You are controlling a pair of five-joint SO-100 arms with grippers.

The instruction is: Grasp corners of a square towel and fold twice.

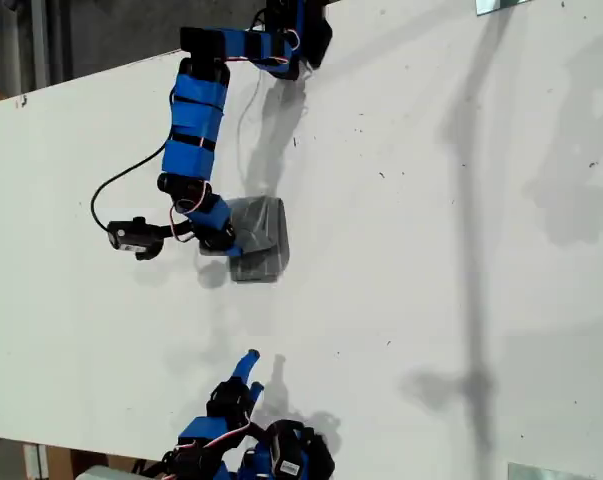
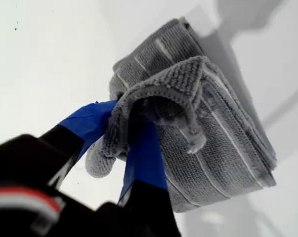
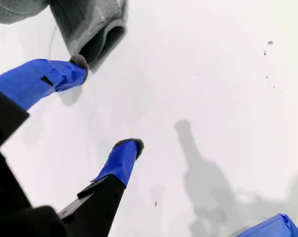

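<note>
First wrist view: soft, limp towel [image 2: 208, 128], bunched, pinched at a corner [image 2: 139, 106] by my first gripper [image 2: 123, 129]; second gripper [image 3: 106, 106] spread, empty.

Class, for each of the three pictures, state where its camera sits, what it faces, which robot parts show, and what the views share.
Exterior view: overhead, facing the white table; both blue arms show.
First wrist view: on my first gripper, facing the grey towel pinched in its fingers.
Second wrist view: on my second gripper, facing bare table; spread fingers show.
Shared: all three show the towel.
</note>
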